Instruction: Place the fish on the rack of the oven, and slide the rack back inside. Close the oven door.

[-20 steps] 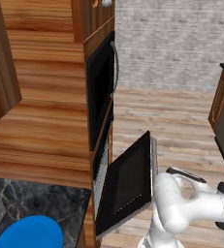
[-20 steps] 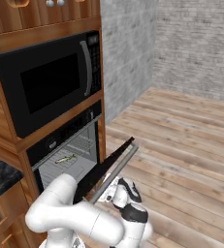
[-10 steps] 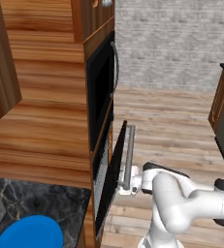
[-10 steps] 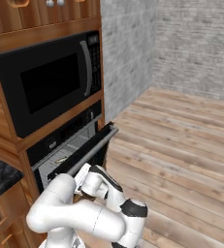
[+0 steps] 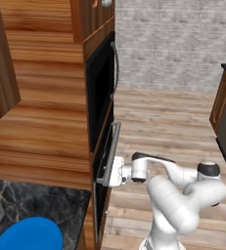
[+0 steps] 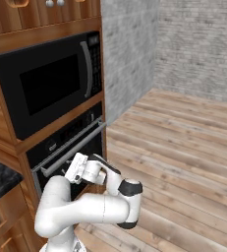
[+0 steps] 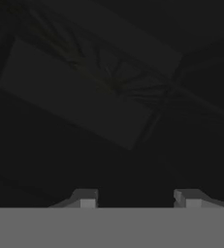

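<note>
The black oven door (image 5: 106, 155) stands almost upright against the oven (image 6: 61, 147), with a narrow gap left at its top. Its silver bar handle (image 6: 73, 147) runs across the top edge. My gripper (image 5: 112, 172) presses flat against the door's outer face below the handle, also seen from the other side as the gripper (image 6: 75, 168). In the hand view the fingertips (image 7: 87, 198) stand apart with nothing between them, right up against the dark door window (image 7: 89, 97). The fish and the rack are hidden behind the door.
The black microwave (image 6: 48, 83) with its curved handle sits above the oven in the wooden cabinetry. A dark stone counter (image 5: 41, 207) with a blue plate (image 5: 29, 237) lies at the lower left. Open wooden floor (image 6: 184, 147) stretches to the right.
The oven door has swung up from roughly half open to almost shut, my hand pushing it toward the cabinet. The fingers have drawn closer together.
</note>
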{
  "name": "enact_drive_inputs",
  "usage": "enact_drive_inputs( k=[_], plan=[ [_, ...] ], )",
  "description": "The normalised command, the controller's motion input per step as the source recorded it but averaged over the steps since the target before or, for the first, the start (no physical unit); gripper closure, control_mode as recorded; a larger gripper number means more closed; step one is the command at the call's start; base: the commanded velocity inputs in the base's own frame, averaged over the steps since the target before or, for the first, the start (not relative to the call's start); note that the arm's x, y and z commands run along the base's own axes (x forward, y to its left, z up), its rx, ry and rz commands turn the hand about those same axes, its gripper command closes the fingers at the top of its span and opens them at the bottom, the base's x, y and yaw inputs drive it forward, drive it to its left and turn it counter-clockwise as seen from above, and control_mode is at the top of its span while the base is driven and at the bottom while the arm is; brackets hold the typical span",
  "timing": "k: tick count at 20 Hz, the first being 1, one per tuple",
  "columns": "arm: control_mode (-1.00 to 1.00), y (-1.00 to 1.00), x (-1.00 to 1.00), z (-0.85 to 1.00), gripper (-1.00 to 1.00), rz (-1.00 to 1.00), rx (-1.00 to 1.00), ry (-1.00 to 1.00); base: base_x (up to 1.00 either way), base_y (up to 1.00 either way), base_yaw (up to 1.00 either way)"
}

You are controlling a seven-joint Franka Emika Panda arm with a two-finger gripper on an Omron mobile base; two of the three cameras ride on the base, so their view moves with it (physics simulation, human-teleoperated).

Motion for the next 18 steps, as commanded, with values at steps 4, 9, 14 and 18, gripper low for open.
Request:
enact_drive_inputs(
  k=[4, 9, 14, 18],
  plan=[
    [-1.00, 1.00, 0.62, -0.64, -1.00, 0.21, 0.23, -0.13, 0.00, 0.00, 0.00],
    [-1.00, 1.00, 0.23, -0.93, -1.00, 0.17, 0.11, -0.11, 0.00, 0.00, 0.00],
    [-1.00, 0.03, 0.00, -0.08, -1.00, 0.03, 0.00, 0.00, 0.00, 0.00, 0.00],
    [-1.00, 0.00, 0.00, 0.00, -1.00, 0.00, 0.00, 0.00, 0.00, 0.00, 0.00]
  ],
)
